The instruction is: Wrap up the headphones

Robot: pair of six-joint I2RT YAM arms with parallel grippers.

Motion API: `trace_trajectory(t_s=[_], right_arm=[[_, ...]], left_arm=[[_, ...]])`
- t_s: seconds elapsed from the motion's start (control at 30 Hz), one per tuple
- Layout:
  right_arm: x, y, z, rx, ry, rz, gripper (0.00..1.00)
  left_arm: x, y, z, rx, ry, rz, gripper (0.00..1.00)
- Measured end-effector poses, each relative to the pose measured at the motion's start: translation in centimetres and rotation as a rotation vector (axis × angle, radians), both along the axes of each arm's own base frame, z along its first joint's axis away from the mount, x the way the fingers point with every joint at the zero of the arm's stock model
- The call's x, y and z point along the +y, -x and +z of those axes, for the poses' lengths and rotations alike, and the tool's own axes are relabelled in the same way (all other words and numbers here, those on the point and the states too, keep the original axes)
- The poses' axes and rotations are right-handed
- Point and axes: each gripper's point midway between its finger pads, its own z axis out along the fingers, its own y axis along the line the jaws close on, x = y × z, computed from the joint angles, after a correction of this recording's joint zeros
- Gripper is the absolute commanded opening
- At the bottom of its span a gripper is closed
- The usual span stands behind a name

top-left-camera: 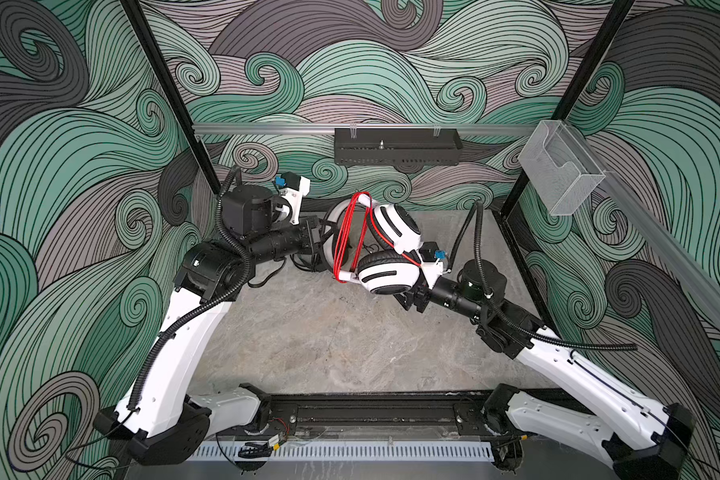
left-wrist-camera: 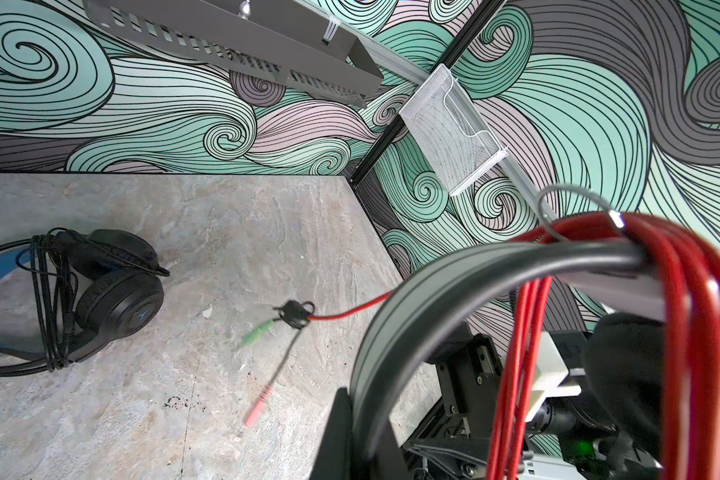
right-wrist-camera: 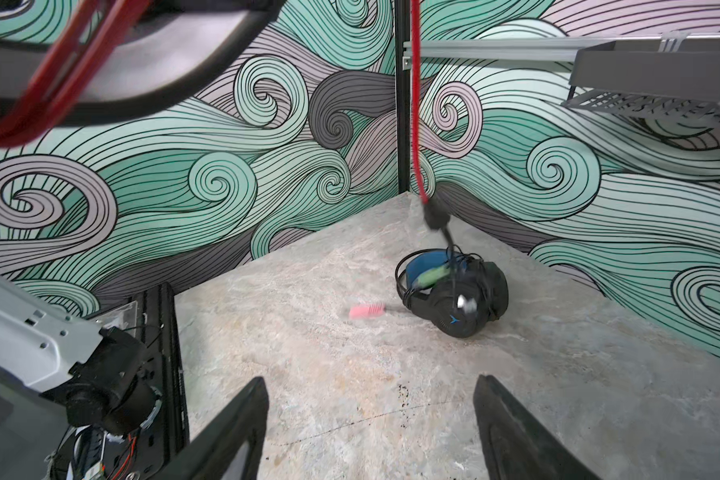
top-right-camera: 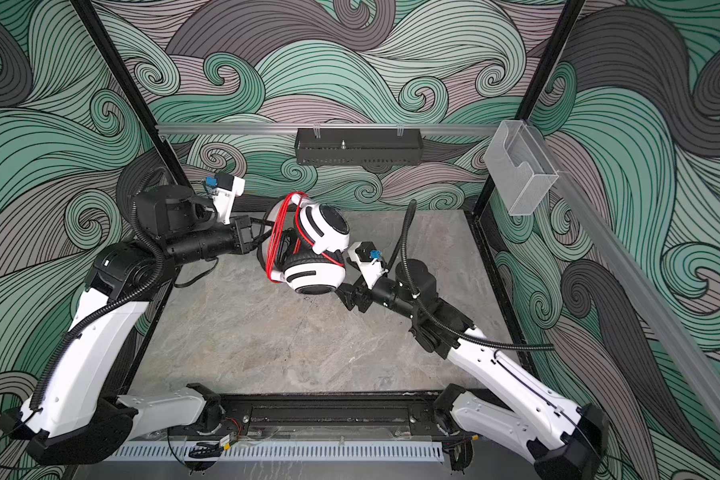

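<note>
I have the left gripper [left-wrist-camera: 362,430] clamped on the white headset's [top-left-camera: 391,226] band, raised so the red cable [top-left-camera: 346,237] loops hang free; right gripper [right-wrist-camera: 370,380] is wide and empty, the plug [right-wrist-camera: 435,216] dangling ahead of it, black headset [right-wrist-camera: 458,299] lying beyond.

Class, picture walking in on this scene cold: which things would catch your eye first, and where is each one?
First, the white-and-black headset, held up above mid-table by the left gripper, with a bright red cable looped many times over its headband. The cable's loose end dangles, carrying green and pink plugs. On the marble-look table lies a black headset, its own cable wound round it.
</note>
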Motion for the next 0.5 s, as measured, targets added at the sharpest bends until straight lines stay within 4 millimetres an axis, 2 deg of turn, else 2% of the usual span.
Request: trace_trajectory(t_s=[0.13, 0.27, 0.5], right_arm=[[-0.3, -1.1, 0.6, -0.001, -0.019, -0.037, 0.80], [-0.2, -1.5, 0.3, 0.011, -0.017, -0.033, 0.80], [2.0, -0.9, -0.4, 0.031, -0.033, 0.091, 0.79]], left_arm=[[-0.3, 0.2, 0.2, -0.004, 0.007, -0.011, 0.00], [-0.9, 0.5, 0.6, -0.013, 0.025, -0.040, 0.00], [-2.0, 1.1, 1.4, -0.020, 0.064, -0.082, 0.00]])
